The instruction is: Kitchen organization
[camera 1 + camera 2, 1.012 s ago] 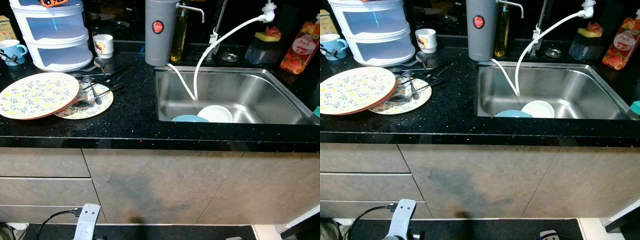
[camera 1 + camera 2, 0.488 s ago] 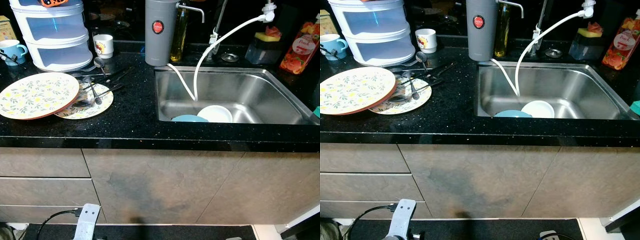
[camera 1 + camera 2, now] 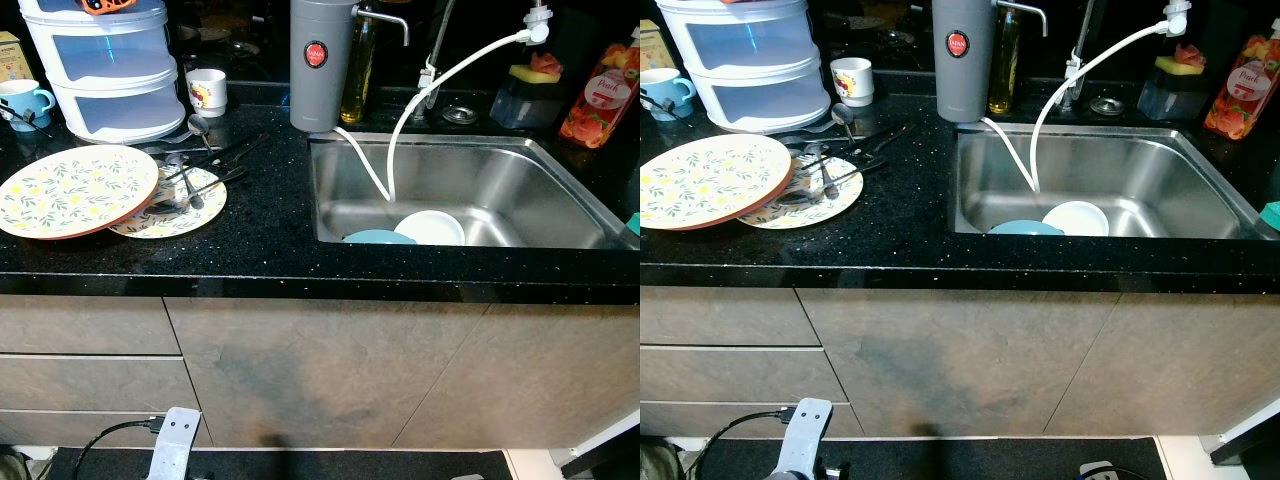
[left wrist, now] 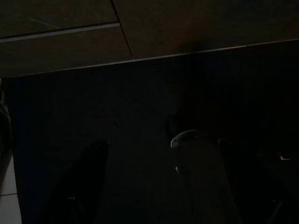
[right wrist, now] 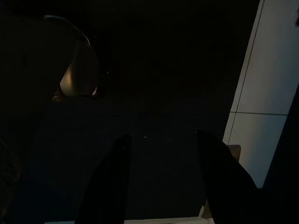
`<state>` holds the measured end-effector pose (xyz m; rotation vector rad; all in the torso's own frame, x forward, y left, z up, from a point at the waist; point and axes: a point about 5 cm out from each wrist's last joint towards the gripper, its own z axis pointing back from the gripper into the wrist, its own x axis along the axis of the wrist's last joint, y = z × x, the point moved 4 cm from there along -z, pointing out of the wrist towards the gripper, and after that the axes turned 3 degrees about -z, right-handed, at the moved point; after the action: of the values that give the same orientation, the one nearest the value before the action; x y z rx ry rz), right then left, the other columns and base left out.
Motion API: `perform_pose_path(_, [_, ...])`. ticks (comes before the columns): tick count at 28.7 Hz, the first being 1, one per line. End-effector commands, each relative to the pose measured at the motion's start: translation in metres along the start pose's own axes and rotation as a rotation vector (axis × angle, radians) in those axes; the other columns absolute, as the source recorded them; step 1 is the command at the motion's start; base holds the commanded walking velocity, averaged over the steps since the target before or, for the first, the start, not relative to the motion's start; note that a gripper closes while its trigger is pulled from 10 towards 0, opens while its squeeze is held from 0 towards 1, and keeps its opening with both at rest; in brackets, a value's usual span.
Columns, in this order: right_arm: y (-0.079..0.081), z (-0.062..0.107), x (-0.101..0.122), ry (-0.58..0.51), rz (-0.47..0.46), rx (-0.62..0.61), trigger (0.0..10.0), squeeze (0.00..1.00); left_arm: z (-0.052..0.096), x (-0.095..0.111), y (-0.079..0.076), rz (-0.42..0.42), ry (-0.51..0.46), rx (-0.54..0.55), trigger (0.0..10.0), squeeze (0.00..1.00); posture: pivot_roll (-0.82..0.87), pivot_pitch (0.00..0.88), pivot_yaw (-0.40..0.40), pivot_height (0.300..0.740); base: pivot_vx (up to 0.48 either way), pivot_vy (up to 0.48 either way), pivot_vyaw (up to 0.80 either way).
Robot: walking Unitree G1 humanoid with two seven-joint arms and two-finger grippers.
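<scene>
On the black counter [image 3: 260, 250] a large floral plate [image 3: 75, 190] leans over a smaller floral plate [image 3: 195, 208], which carries several spoons and forks [image 3: 195, 165]. Behind them are a white mug [image 3: 207, 90] and a blue mug [image 3: 22, 100]. In the steel sink [image 3: 560, 180] lie a white bowl [image 3: 432, 228] and a blue bowl [image 3: 378, 238]. Both arms hang low in front of the cabinets. In the dark wrist views my left gripper [image 4: 163, 186] and my right gripper [image 5: 166, 182] are open over the floor, holding nothing.
A stack of white plastic drawers [image 3: 105, 70] stands at the back left. A grey canister [image 3: 320, 60], an oil bottle [image 3: 358, 70], a white hose [image 3: 440, 85], a sponge holder [image 3: 530, 95] and a red bottle [image 3: 600, 95] line the sink's back. Cabinet fronts [image 3: 320, 370] sit below.
</scene>
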<state>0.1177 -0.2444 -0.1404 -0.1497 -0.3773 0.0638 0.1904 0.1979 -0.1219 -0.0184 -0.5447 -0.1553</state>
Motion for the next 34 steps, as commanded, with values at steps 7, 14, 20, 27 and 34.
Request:
perform_pose_path(7, [0.004, 0.000, -0.002, 0.000, -0.029, 0.009, 10.0, 0.00, 0.001, -0.004, 0.005, -0.007, 0.021, 0.028, 10.0, 0.00, -0.03, 0.000, -0.014, 0.740, 0.000, 0.000, 0.00])
perform_pose_path(14, [0.005, 0.000, -0.002, 0.000, -0.020, 0.015, 10.0, 0.00, 0.005, 0.006, 0.034, 0.100, -0.011, 0.164, 10.0, 0.00, 0.01, 0.002, -0.021, 0.740, 0.000, 0.000, 0.00])
perform_pose_path(20, [0.005, 0.000, -0.001, -0.002, -0.014, 0.019, 10.0, 0.00, 0.011, 0.013, 0.064, 0.288, -0.040, 0.314, 10.0, 0.00, 0.02, 0.002, -0.029, 0.740, 0.000, 0.000, 0.00])
perform_pose_path(27, [0.005, 0.000, 0.001, -0.008, -0.007, 0.024, 10.0, 0.00, 0.030, 0.025, 0.112, 0.497, -0.133, 0.568, 10.0, 0.00, 0.03, 0.004, -0.031, 0.740, 0.000, 0.000, 0.00])
perform_pose_path(34, [0.006, 0.000, 0.002, -0.015, -0.009, 0.032, 10.0, 0.00, 0.058, 0.043, 0.155, 0.576, -0.260, 0.830, 10.0, 0.00, 0.04, 0.009, -0.037, 0.740, 0.000, 0.000, 0.00])
